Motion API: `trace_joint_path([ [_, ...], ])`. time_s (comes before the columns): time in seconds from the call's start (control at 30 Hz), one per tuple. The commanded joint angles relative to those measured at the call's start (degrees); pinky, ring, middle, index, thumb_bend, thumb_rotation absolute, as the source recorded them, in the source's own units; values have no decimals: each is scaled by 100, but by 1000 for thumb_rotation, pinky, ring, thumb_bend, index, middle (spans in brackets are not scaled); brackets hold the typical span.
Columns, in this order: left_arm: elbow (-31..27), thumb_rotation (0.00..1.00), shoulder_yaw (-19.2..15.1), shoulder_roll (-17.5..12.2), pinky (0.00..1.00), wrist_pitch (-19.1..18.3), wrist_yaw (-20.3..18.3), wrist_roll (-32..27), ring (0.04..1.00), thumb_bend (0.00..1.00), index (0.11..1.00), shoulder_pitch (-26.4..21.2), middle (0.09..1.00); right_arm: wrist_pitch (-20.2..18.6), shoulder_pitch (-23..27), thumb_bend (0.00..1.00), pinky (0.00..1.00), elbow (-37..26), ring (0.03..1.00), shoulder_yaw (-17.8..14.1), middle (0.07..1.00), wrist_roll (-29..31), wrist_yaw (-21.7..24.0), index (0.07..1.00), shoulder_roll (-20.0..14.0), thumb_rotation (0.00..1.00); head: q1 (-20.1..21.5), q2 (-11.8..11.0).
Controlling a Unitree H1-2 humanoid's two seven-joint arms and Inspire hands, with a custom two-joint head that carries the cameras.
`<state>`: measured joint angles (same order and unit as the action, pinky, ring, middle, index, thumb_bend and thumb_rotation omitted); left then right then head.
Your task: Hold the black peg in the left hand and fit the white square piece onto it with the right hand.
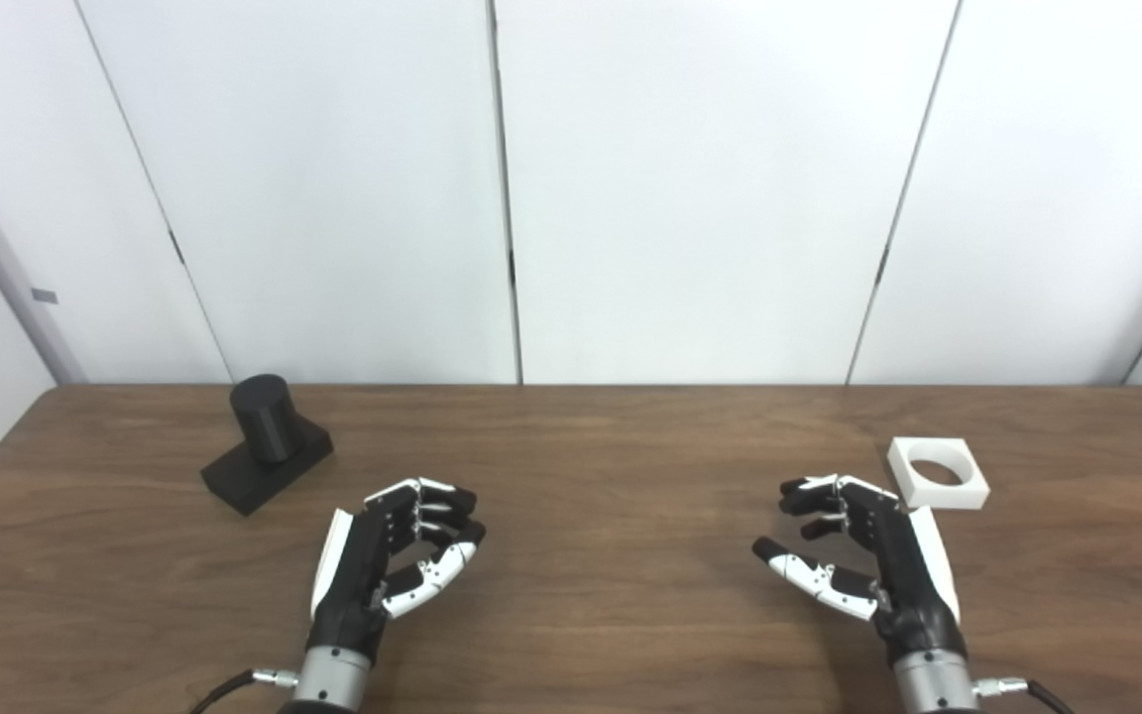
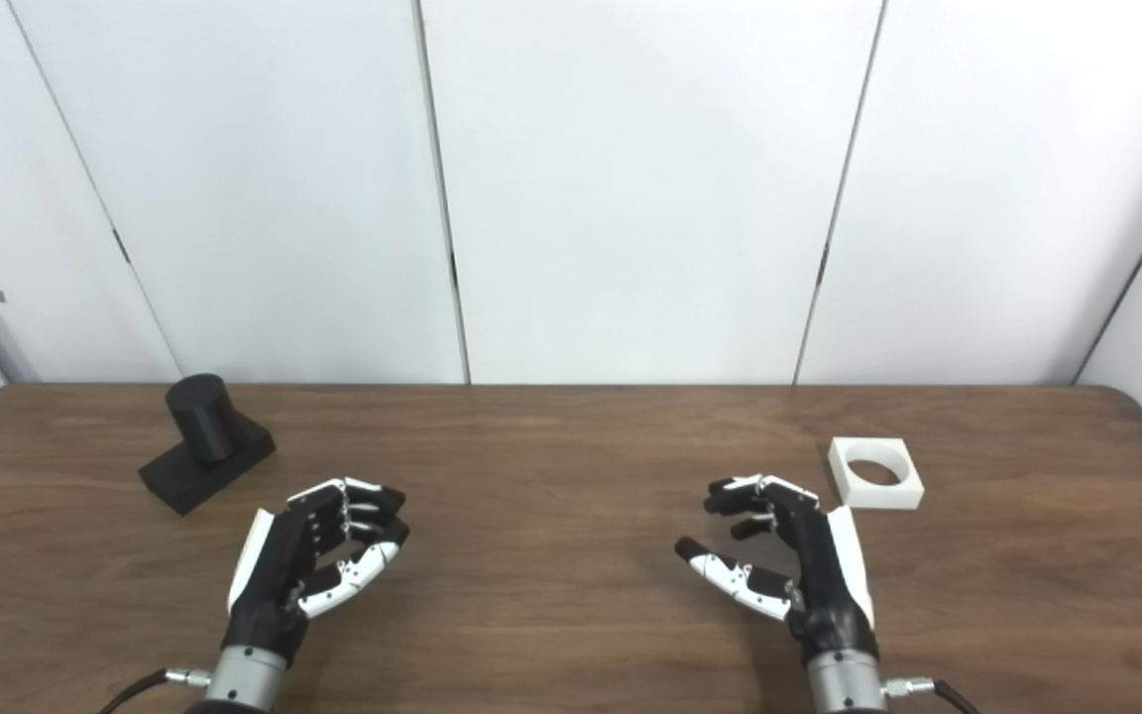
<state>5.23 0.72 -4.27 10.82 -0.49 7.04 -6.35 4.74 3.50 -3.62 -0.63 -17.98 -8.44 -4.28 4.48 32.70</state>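
Meanwhile, black peg (image 1: pixel 267 443) untouched, upright.

Both hands empty w/ fingers curled apart: left hand (image 1: pixel 383 560) near black peg (image 1: pixel 267 441), right hand (image 1: pixel 868 555) beside white square piece (image 1: pixel 938 474).

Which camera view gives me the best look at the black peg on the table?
The left eye view shows the black peg best: it sits further in from the picture's left edge, round post and block base both clear. The right eye view shows the same peg whole but closer to the left edge. In both, it stands untouched beyond the left hand.
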Motion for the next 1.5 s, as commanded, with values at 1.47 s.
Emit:
trace_joint_path([
  [1.47,-444,64,251,136,497,-269,310,765,626,502,497,-263,662,-85,126,497,479,-518,588,-180,629,175,169,491,-289,118,-1715,-139],
])
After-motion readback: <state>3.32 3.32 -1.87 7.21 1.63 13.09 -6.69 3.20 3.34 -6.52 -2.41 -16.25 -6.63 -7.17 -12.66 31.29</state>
